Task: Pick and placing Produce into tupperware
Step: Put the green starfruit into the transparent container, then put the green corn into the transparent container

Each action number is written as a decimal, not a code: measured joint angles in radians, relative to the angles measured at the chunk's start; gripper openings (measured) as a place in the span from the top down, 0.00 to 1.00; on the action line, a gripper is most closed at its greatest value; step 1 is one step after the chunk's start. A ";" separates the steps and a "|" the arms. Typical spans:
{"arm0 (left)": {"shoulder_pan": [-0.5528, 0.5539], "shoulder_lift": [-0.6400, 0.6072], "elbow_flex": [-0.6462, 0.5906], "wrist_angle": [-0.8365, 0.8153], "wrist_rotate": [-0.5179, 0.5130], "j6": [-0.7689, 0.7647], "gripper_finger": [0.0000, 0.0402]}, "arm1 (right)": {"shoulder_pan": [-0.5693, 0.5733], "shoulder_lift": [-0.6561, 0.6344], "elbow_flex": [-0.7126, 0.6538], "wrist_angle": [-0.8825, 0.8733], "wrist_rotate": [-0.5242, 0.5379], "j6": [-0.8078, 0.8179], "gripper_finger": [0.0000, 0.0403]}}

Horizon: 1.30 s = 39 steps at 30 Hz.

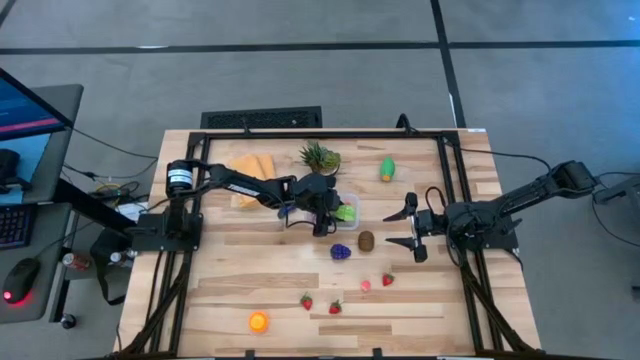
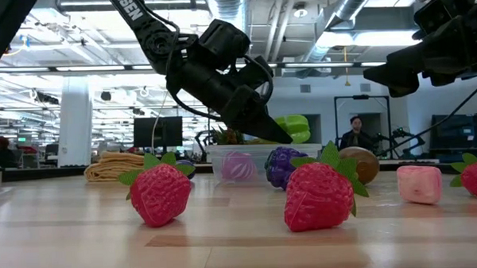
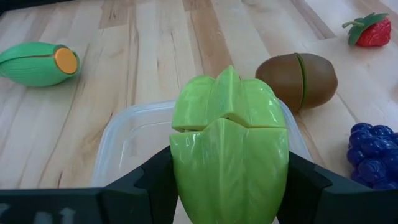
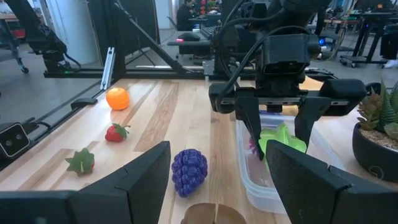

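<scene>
Strawberries (image 2: 319, 198) fill the low view's foreground, two big red ones at centre and left, with a pink piece (image 2: 419, 183) at the right. Behind them my left gripper (image 1: 337, 213) hangs over the tupperware (image 1: 300, 222), centre of the high view, clamped on a green leafy vegetable (image 3: 229, 146) directly above the clear tub's open mouth. My right gripper (image 1: 410, 229) waits right of centre, fingers spread and holding nothing. Just below and right of the tub lie purple grapes (image 1: 341, 251) and a brown kiwi (image 1: 366, 240). A green corn cob (image 1: 387, 168) sits upper right of centre, and an orange (image 1: 259, 321) sits lower left. Smaller strawberries (image 1: 335, 307) dot the lower middle of the table (image 1: 220, 290).
</scene>
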 joint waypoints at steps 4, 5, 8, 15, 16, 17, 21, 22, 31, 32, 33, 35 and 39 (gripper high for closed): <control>0.000 0.000 0.000 0.000 0.000 0.000 0.52 | 0.000 0.000 0.000 0.000 0.000 0.000 0.35; 0.000 0.000 0.000 0.000 0.000 -0.001 0.52 | 0.000 0.000 0.000 0.000 0.000 0.000 0.35; 0.000 0.000 0.000 0.000 -0.003 -0.001 0.52 | 0.000 0.000 0.000 0.000 0.000 0.000 0.35; 0.001 0.000 0.000 0.000 -0.004 0.000 0.51 | 0.000 0.000 0.000 0.000 0.000 0.000 0.35; 0.001 0.000 0.000 0.000 -0.007 0.000 0.49 | 0.000 0.000 0.000 0.000 0.000 0.000 0.35; 0.001 0.000 0.000 0.001 -0.016 -0.001 0.47 | 0.000 0.000 0.000 0.000 0.000 0.000 0.35; 0.001 0.000 0.000 0.001 -0.042 -0.022 0.38 | 0.000 0.000 0.000 0.000 0.000 0.000 0.35; 0.001 0.000 0.000 0.002 -0.042 -0.024 0.36 | 0.000 0.000 0.000 0.000 0.000 0.000 0.35; 0.001 0.000 0.000 0.004 -0.030 -0.013 0.30 | 0.000 0.000 0.000 0.000 0.000 0.000 0.35; 0.001 0.000 0.000 0.007 -0.029 -0.012 0.30 | 0.000 0.000 0.000 0.000 0.000 0.000 0.35; 0.000 0.000 0.000 0.013 -0.026 -0.011 0.30 | 0.000 0.000 0.000 0.000 0.000 0.000 0.35; 0.000 0.000 0.000 0.028 -0.025 -0.011 0.29 | 0.000 0.000 0.000 -0.001 0.000 0.000 0.35; 0.000 0.000 0.000 0.061 -0.025 -0.009 0.29 | 0.000 0.000 0.000 -0.004 0.000 0.000 0.35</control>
